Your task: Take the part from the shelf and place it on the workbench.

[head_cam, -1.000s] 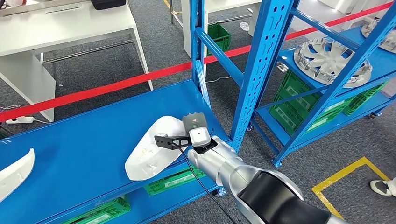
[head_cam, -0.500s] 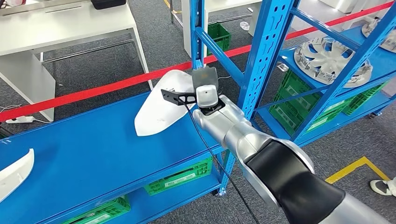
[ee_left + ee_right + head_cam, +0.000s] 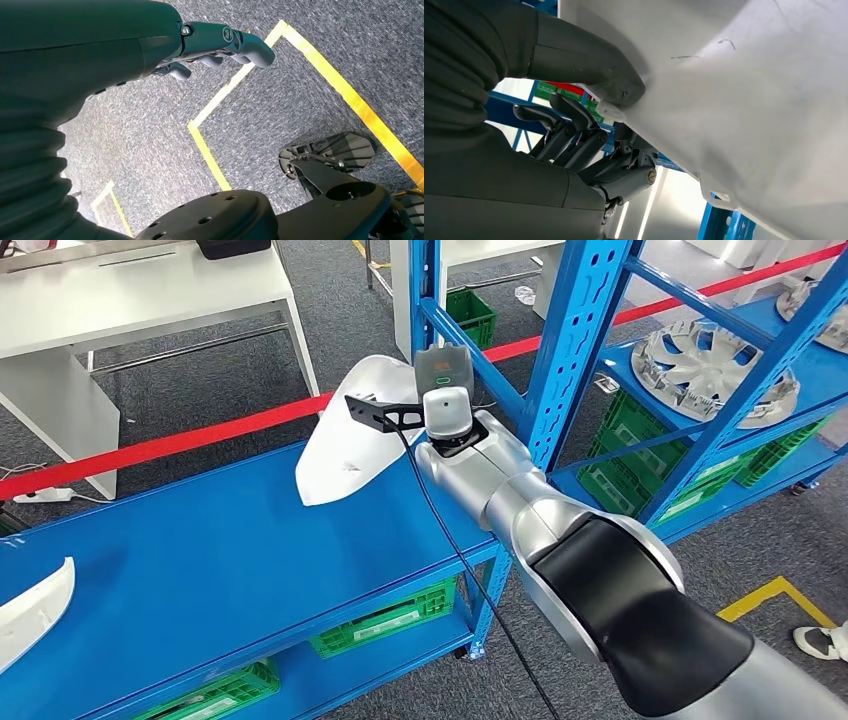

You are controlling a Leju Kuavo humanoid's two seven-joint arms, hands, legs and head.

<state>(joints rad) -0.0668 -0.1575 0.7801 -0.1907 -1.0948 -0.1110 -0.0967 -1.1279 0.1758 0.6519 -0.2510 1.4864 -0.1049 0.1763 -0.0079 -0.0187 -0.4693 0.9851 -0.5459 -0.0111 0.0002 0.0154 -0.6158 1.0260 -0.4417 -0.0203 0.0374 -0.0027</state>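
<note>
The white moulded part hangs tilted above the back edge of the blue shelf deck, clear of its surface. My right hand grips the part at its right end, close to the blue upright. In the right wrist view the thumb presses on the part's edge and the dark fingers curl beneath it. My left hand hangs over grey carpet, fingers loosely apart and holding nothing. The white workbench stands beyond the shelf at the upper left.
A second white part lies at the deck's left edge. A red barrier tape runs between shelf and workbench. Green crates sit on the lower level. Hubcaps rest on the neighbouring rack at the right. A person's shoe is at the far right.
My right arm has lifted the white part off the shelf deck and carried it up and back toward the blue upright, tilting it more upright.
</note>
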